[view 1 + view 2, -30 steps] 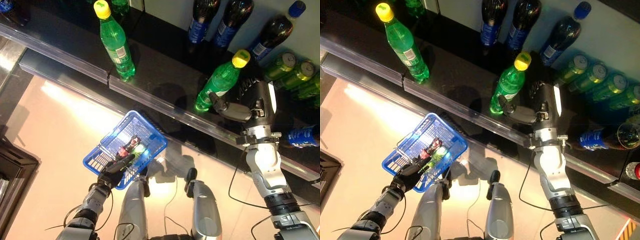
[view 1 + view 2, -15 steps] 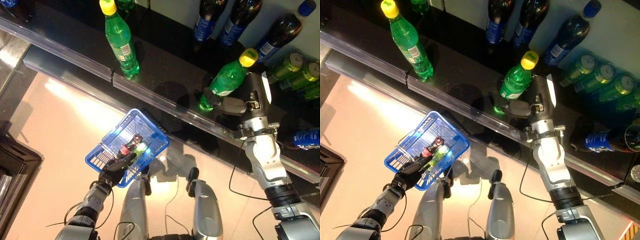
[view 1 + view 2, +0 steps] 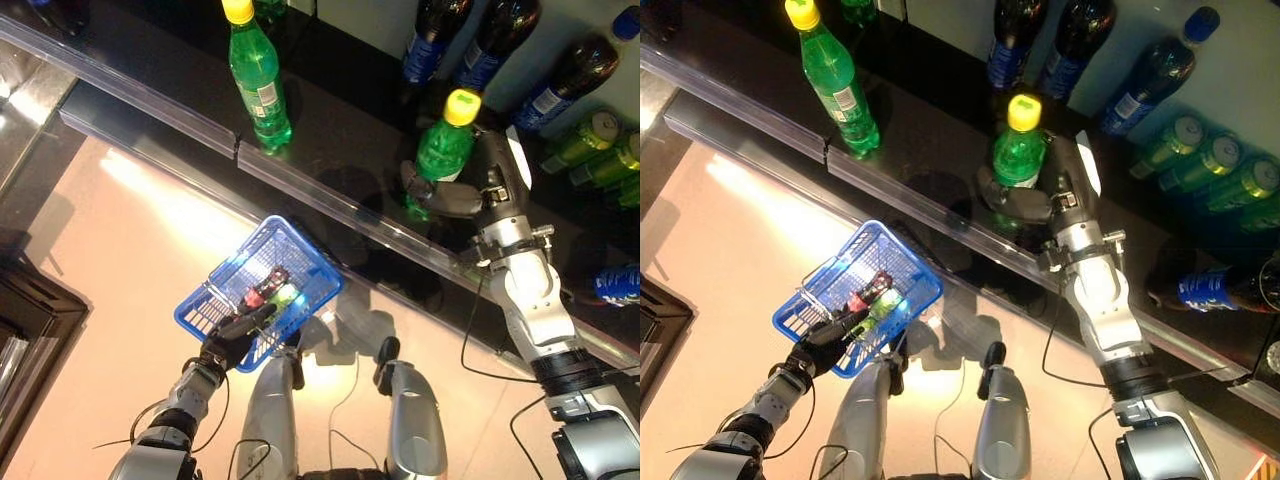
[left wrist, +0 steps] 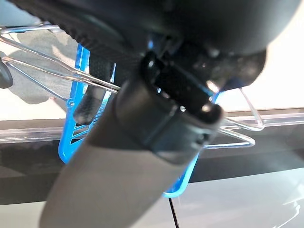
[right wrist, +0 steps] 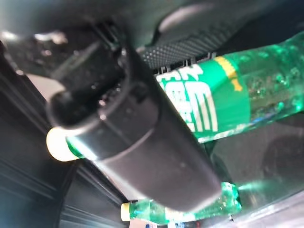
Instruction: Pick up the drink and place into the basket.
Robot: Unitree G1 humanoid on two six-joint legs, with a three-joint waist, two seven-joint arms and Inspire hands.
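Observation:
My right hand [image 3: 462,195] is closing on a green drink bottle [image 3: 437,152] with a yellow cap on the dark shelf [image 3: 330,140]. In the right wrist view the thumb [image 5: 137,147] crosses the bottle's green label [image 5: 209,109]. The blue wire basket [image 3: 262,290] hangs lower left over the floor, with my left hand [image 3: 232,340] shut on its wire handle [image 4: 61,76]. A red-capped dark bottle [image 3: 262,290] and a pale green item [image 3: 283,297] lie inside it.
A second green bottle [image 3: 258,75] stands on the shelf at the left. Dark cola bottles [image 3: 430,40] line the back, green cans [image 3: 590,135] stand at the right, and a blue-labelled dark bottle lies lower right. A clear rail [image 3: 300,185] edges the shelf.
My right hand has begun to close round the green bottle and brought it from tilted to more upright, shifting it left along the shelf. The basket hand has held still.

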